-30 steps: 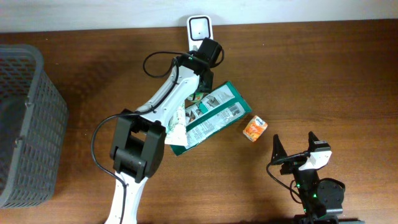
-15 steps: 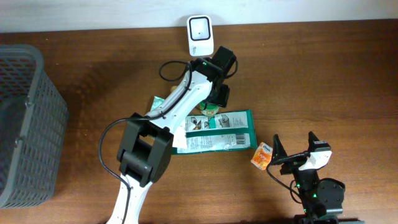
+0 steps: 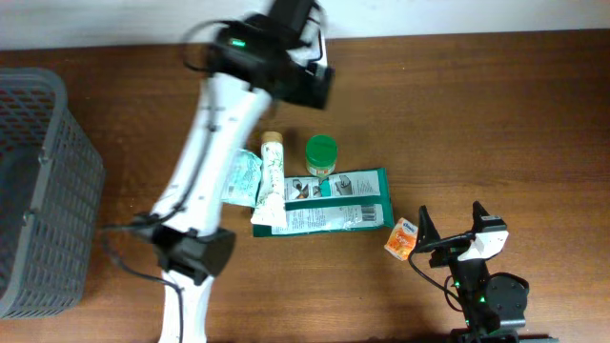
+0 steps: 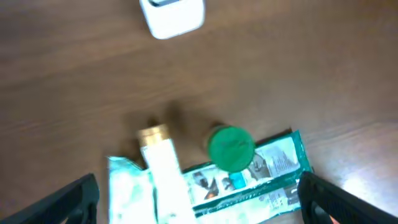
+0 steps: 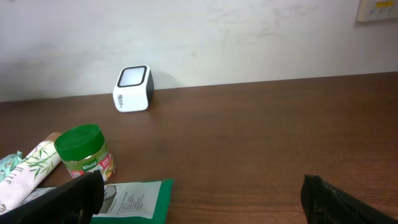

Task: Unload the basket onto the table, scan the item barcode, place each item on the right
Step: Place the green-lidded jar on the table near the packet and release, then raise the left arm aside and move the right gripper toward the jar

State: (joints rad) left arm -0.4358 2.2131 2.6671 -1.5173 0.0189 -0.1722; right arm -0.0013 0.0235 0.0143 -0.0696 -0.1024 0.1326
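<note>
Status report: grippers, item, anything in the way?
Left gripper and right gripper open, empty. Green packet flat on table, jar and tube beside it. Scanner front clear.

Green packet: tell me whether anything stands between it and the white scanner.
Yes: the green-lidded jar stands at the green packet's scanner-side edge, roughly on the line to the white scanner. Nothing else visible lies between.
</note>
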